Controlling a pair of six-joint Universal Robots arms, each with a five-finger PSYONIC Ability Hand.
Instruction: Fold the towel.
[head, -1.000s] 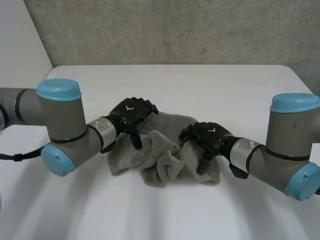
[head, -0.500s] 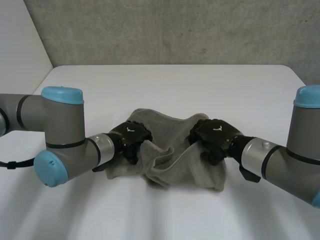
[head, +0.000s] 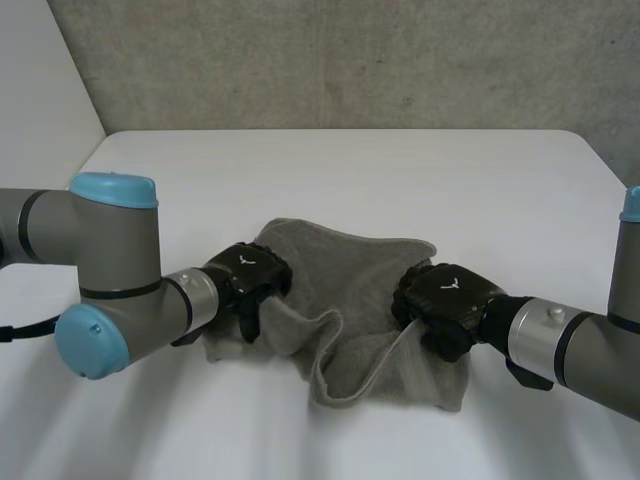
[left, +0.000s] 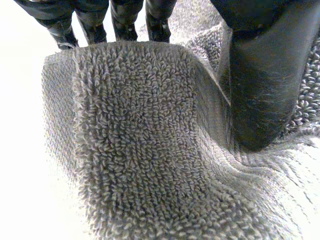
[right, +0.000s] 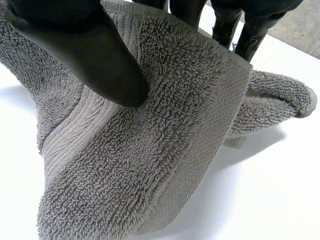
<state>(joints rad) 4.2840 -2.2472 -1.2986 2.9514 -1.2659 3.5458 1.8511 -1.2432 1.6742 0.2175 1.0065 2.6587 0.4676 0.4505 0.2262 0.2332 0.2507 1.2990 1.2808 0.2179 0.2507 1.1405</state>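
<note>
A grey terry towel (head: 350, 262) lies bunched in the middle of the white table (head: 340, 170). My left hand (head: 248, 276) is at its left edge, thumb (left: 262, 85) pressed on the top face and fingers (left: 125, 20) behind the lifted edge, pinching the towel (left: 140, 150). My right hand (head: 448, 298) is at the right edge. Its thumb (right: 95, 60) sits on top of the towel (right: 150, 150) and its fingers (right: 225, 25) are curled behind the hem, so it pinches the cloth too. Between the hands a fold sags toward the table's near side.
Bare white tabletop surrounds the towel on all sides. A grey wall (head: 350, 60) stands behind the table's far edge. Both grey arms reach in low from the near corners.
My left hand has dropped lower, and both hands have come toward the near side, closing on the towel's edges. The towel has been drawn nearer and spread wider between them.
</note>
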